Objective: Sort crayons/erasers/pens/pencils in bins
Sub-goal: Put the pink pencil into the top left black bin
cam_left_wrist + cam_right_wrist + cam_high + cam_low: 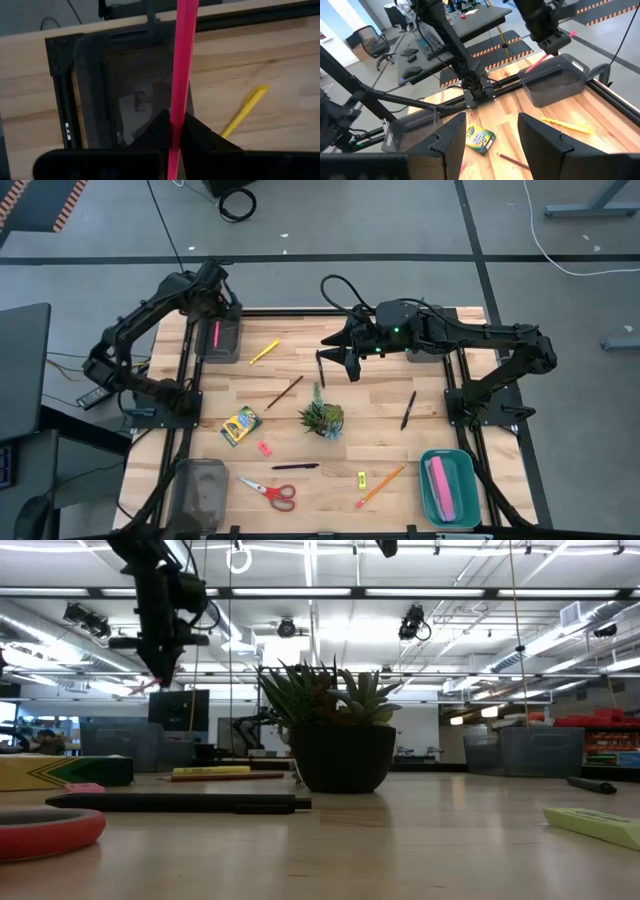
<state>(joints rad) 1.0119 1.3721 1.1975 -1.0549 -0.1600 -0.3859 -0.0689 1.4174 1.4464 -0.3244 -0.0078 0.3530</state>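
Left hand (215,330) at worktop (380,430) 10 o'clock, pinching pink pencil (181,65) above dark grey bin (222,345). Right hand (338,365) near 12 o'clock, fingers spread, empty, black pen (321,370) beside it.

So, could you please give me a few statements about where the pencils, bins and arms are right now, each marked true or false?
1. The left gripper holds a pink pencil over a dark grey bin. True.
2. The right gripper has its jaws shut on a pen. False: they are open and empty.
3. The teal bin is empty. False: something pink lies in it.
4. The crayon box lies on the table. True.
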